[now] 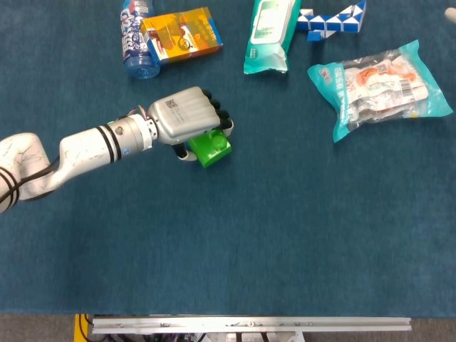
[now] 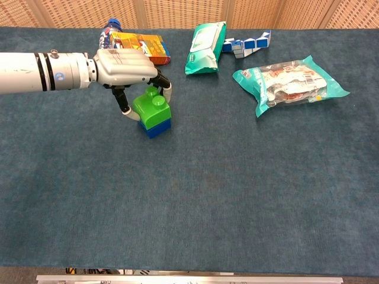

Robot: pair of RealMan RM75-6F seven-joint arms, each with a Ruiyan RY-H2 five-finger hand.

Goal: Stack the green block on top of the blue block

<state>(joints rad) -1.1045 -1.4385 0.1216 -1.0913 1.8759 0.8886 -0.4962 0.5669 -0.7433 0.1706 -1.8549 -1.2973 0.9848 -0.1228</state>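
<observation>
Your table is covered in dark blue cloth, running edge to edge in both views. Your left arm comes in from the left side, white with black bands near the wrist, reaching toward the middle-left of the cloth. Far right, a teal snack packet lies flat, its clear window showing orange and white contents. Near the far edge, a green-and-white wipes pack lies lengthwise, and just beside it on the right a blue-and-white twist puzzle zigzags along the cloth. To the left of those, an orange box rests against a plastic bottle with a blue cap, the two touching. Your left hand is curled over the green block; pale fingertips wrap the block's far side and the thumb comes in on the near side, so you have it gripped from above. The green block sits on the blue block, roughly square with it in the chest view, studs up. From the head view the green block covers the blue one entirely, so you see only green below the knuckles. The stack stands on the cloth, well apart from the box and bottle. Your right hand shows only a little, at the top-right corner of the head view.
</observation>
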